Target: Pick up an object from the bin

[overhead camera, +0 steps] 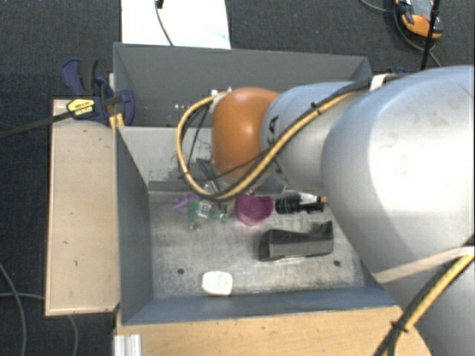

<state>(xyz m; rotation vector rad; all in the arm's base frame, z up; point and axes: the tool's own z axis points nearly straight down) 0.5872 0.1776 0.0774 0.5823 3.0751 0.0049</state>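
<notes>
Presently the gripper [211, 195] sits at the frame's centre, under the arm's orange cover [239, 128]; whether it is open or closed cannot be told. Nearest on the bin [133, 221] floor lie a small green-and-clear thing [200, 212] and a purple lump [254, 208]. Advised: descend straight and close on one item only, clear of the black bottle [300, 203]. No legible writing or brand found

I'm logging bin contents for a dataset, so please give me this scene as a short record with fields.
container: grey metal bin
arm: orange wrist cover over the back of the floor
beside it: small green thing, purple rounded thing
right: black bottle-like thing, dark block
front: white rounded thing
held: cannot tell
</notes>
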